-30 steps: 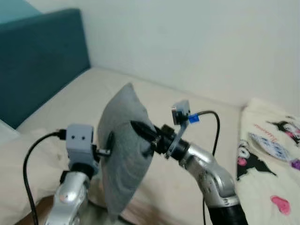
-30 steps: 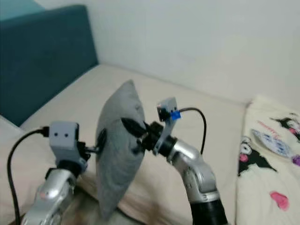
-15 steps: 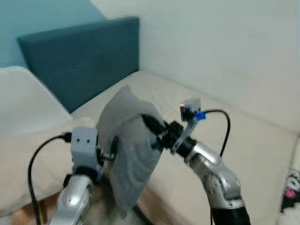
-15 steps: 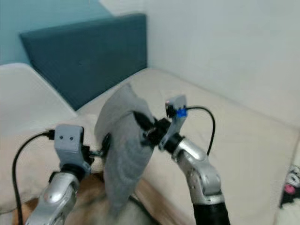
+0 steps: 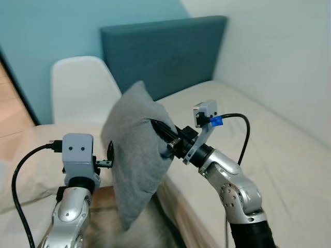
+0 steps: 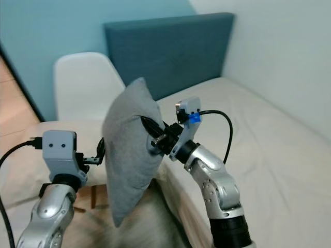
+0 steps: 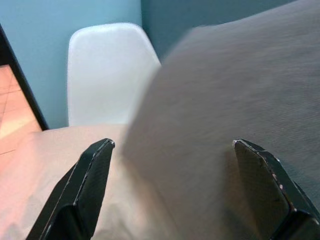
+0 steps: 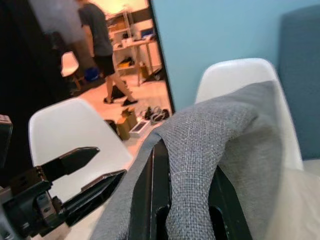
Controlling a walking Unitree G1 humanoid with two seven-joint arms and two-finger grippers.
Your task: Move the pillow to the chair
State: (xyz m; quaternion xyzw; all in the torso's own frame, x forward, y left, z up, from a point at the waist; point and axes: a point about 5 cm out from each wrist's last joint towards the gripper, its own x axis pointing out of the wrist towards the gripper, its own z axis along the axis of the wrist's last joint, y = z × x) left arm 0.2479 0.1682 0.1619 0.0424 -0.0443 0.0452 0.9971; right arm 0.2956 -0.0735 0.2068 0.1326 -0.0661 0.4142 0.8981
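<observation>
- I've got the grey pillow (image 5: 137, 155) up in the air; right gripper (image 8: 172, 210) pinched on its fabric.
- Left gripper (image 7: 170, 192) spread wide vs pillow's other face.
- White chair (image 5: 83, 90) just behind.

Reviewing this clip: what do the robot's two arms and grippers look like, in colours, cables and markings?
Both arms are silver metal with rounded joints. The left arm carries a grey box with two small dark holes and a looping black cable. The right arm has a black lower segment, a grey wrist bracket with a blue tag, and a thin black cable. The right gripper has long black fingers, as does the left gripper.
</observation>
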